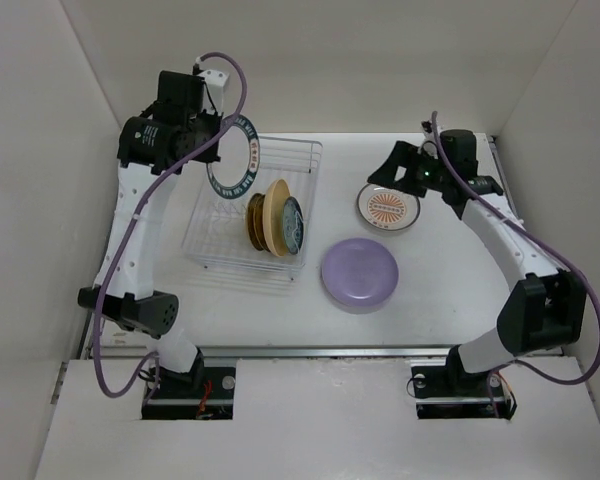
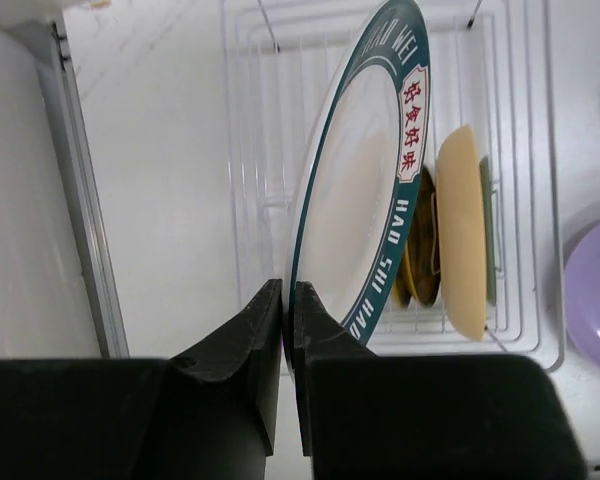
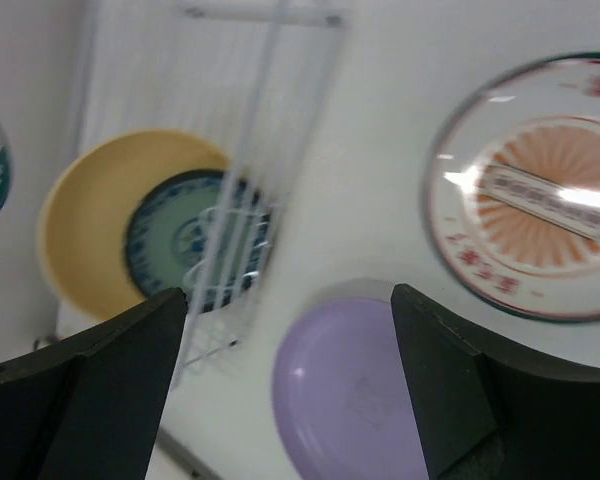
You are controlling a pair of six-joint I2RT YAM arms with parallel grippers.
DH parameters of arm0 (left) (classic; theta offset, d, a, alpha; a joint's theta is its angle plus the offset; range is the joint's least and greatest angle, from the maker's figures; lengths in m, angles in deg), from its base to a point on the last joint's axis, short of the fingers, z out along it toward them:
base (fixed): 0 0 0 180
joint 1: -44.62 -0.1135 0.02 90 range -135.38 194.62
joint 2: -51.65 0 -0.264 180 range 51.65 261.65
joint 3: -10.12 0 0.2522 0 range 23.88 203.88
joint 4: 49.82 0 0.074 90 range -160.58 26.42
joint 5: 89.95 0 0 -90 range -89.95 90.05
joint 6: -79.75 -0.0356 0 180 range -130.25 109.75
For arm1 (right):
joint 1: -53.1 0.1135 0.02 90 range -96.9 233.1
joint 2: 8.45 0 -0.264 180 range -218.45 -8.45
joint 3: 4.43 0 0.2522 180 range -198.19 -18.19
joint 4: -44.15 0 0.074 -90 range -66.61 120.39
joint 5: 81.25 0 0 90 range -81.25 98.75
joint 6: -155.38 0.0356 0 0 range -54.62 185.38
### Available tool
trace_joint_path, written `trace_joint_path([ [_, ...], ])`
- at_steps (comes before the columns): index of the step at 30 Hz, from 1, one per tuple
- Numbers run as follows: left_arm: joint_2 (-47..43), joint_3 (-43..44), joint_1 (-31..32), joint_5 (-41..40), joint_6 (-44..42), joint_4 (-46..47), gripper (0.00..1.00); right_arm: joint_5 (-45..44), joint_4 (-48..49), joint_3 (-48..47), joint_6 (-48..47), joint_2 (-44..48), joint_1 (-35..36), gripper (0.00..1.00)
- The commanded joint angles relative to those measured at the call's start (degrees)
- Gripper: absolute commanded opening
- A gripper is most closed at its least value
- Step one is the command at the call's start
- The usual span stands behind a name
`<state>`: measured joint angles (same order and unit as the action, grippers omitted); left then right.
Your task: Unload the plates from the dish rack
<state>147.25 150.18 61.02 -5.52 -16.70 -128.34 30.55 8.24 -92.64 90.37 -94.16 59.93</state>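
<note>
My left gripper (image 1: 217, 143) (image 2: 288, 300) is shut on the rim of the white plate with the dark teal rim (image 1: 235, 157) (image 2: 365, 180) and holds it on edge, lifted over the back left of the white wire dish rack (image 1: 311, 190) (image 2: 250, 150). In the rack the brown-gold plate (image 1: 254, 222) (image 2: 420, 262), the yellow plate (image 1: 275, 220) (image 2: 463, 230) and the teal patterned plate (image 1: 294, 226) (image 3: 185, 240) stand on edge. The lavender plate (image 1: 359, 273) (image 3: 350, 390) and the white-orange plate (image 1: 388, 207) (image 3: 540, 190) lie flat on the table. My right gripper (image 1: 385, 176) (image 3: 288, 295) is open and empty above them.
White walls close the table at the left, back and right. A metal strip (image 2: 80, 200) runs along the left wall's foot. The two flat plates lie right of the rack, between it and the right arm (image 1: 510, 250).
</note>
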Motion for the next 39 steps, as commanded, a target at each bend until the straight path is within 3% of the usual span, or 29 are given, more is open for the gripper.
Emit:
trace_joint_path([
  [1, -4.1, -0.7, 0.2, -0.2, 1.9, 8.1, 0.0, 16.2, 11.0, -2.6, -0.6, 0.7, 4.8, 0.89],
  [6, -3.3, 2.0, 0.2, 5.6, 6.7, 8.1, 0.0, 23.4, 24.1, -5.3, 7.2, -4.1, 9.0, 0.89],
  [15, 0.0, -3.5, -0.9, 41.4, 14.1, 11.7, 0.0, 23.4, 28.1, -10.5, 11.8, -11.9, 13.8, 0.89],
  [20, -1.2, -9.8, -0.9, 47.1, 14.6, 14.0, 0.0, 23.9, 32.3, -8.6, 13.8, -14.0, 15.0, 0.88],
  [23, -1.2, -11.2, -0.9, 47.1, 14.1, 13.3, 0.0, 24.5, 34.3, -7.3, 15.8, -14.0, 15.0, 0.49],
  [24, -0.7, -11.9, -0.9, 47.1, 14.1, 12.8, 0.0, 23.9, 34.3, -7.3, 16.4, -14.0, 15.0, 0.13],
  [25, -0.7, -12.0, -0.9, 45.8, 14.1, 12.8, 0.05, 23.4, 34.3, -7.3, 16.4, -14.0, 15.0, 0.0],
  [28, -0.7, -12.0, -0.9, 40.0, 12.8, 11.6, 0.21, 22.5, 34.3, -6.7, 16.9, -14.0, 15.0, 0.0],
  [29, -0.1, -11.2, -0.9, 38.1, 12.8, 11.1, 0.51, 21.4, 33.6, -6.7, 16.9, -14.0, 15.0, 0.0],
  [32, 0.5, -9.3, -0.9, 29.7, 10.7, 9.3, 1.0, 19.3, 31.6, -6.7, 18.1, -12.8, 14.3, 0.0],
  [39, 0.5, -5.7, -0.9, 6.9, 6.1, 5.8, 1.0, 8.8, 26.2, 0.0, 21.4, -5.9, 5.4, 0.0],
])
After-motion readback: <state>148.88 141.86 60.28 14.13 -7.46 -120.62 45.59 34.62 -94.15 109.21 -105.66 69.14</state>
